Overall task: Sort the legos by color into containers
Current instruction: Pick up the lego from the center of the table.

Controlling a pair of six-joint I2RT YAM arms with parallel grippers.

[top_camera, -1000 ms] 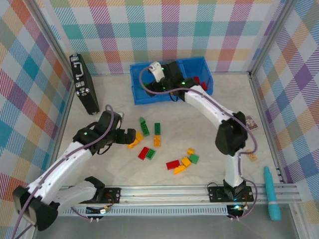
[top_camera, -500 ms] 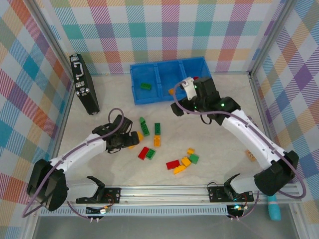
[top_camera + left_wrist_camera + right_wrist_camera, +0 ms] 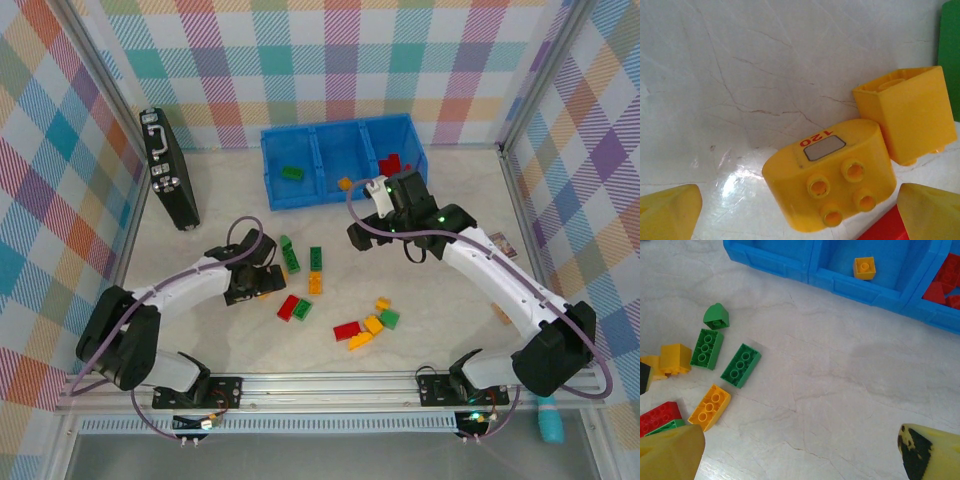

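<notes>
Straddles a rounded yellow brick (image 3: 827, 187) on the table (image 3: 740, 75) with left gripper (image 3: 800, 215) spread apart; risks catching the square yellow brick (image 3: 907, 115) crowding it at two o'clock. Holds right gripper (image 3: 800, 452) spread, empty, blue bins (image 3: 855, 290) at twelve.

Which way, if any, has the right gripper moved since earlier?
Yes: the right gripper moved rightward and nearer, from over the blue bins to in front of them.

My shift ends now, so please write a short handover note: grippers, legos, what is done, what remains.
Left gripper: open, a yellow brick between its jaws, not gripped.
Right gripper: open, empty, over the table before the blue bins.
Done: one green brick in the left compartment, one orange brick in the middle, red ones in the right.
Left to do: about a dozen loose bricks on the table.
</notes>
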